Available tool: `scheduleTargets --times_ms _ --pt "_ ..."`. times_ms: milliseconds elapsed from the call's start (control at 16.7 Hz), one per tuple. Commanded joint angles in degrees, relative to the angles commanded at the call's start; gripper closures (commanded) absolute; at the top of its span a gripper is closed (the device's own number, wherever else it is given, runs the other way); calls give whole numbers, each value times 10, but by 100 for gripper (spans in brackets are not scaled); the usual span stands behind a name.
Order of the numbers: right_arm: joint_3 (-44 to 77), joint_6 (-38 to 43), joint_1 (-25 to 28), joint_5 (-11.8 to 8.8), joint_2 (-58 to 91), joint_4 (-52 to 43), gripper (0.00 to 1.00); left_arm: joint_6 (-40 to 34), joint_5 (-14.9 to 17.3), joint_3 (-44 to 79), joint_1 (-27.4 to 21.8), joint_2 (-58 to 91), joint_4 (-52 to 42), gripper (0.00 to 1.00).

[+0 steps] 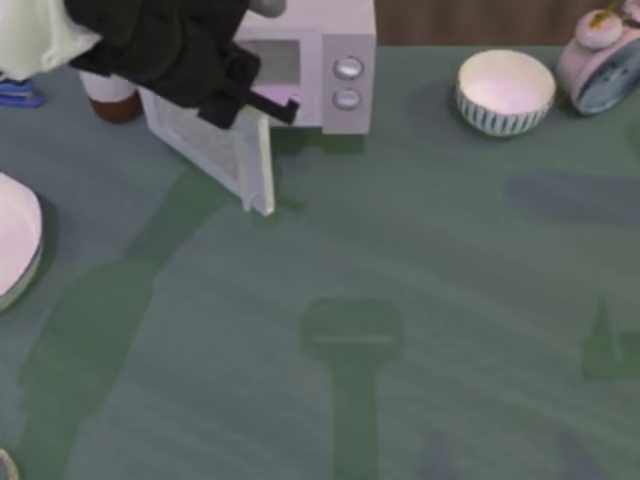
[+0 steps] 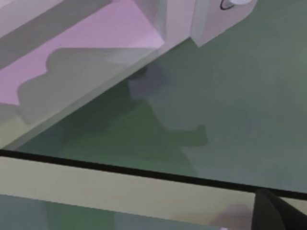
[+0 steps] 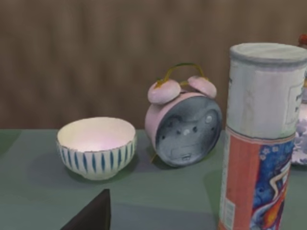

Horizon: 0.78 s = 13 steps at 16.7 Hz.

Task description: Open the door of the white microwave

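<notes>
While the left gripper sits at the door, its fingers cannot be read. One microwave stands at the bench's far edge, its stiff, light door already swung out; the free edge gives the best purchase. One bowl sits right of it.

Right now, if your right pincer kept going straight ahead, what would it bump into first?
Probably the pink alarm clock, which sits ahead in the right wrist view, with the striped bowl to the left of it. Depth is hard to judge, so it might slip past.
</notes>
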Motion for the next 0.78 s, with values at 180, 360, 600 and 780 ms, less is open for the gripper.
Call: scheduleTargets --times_ms 180,360,600,780 --pt "0 0 0 0 0 0 0 8 5 -9 3 -1 0 100" --pt "0 0 0 0 0 0 0 8 5 -9 3 -1 0 100" --pt "0 0 0 0 0 0 0 8 5 -9 3 -1 0 100" --pt "0 0 0 0 0 0 0 8 5 -9 3 -1 0 100"
